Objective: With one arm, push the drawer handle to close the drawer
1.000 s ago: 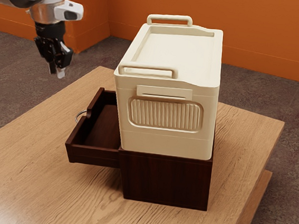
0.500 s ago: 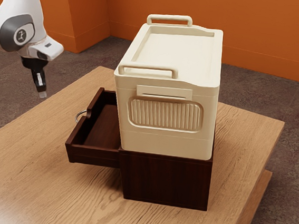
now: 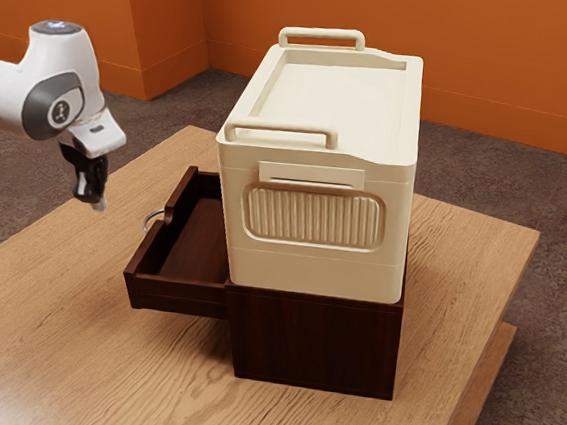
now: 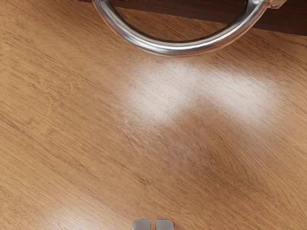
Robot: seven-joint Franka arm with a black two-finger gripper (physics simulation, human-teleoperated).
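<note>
While the dark wooden drawer point(image 3: 190, 297) stands pulled out toward the exterior view's left, my black gripper point(image 3: 99, 204) hangs above the pale wooden table point(image 3: 72, 323), near the curved silver handle point(image 3: 152, 220) but apart from it. My fingers are drawn in narrow, with only a slim gap between their tips.

A big cream box point(image 3: 308, 275) with rounded corners, a ribbed front panel point(image 3: 313, 216) and two raised bar grips sits on the dark brown wooden cabinet point(image 3: 316, 346) that holds the drawer. Around the table I see brown carpet point(image 3: 553, 228) and an orange wall point(image 3: 508, 68).

The exterior view gives me the drawer's inside and the box over it; the wrist view gives me the handle's underlying curve up close — a thick, shiny metal arc bowed toward my gripper — along with bright patches of light on the tabletop. The gap between my fingertips point(image 4: 142, 225) is plain there too.

The box hides the inner part of the drawer from the exterior view, and the drawer front covers part of the handle. In the wrist view, the picture's edge cuts off the handle's upper part and most of the dark drawer front — and most of my fingers.
</note>
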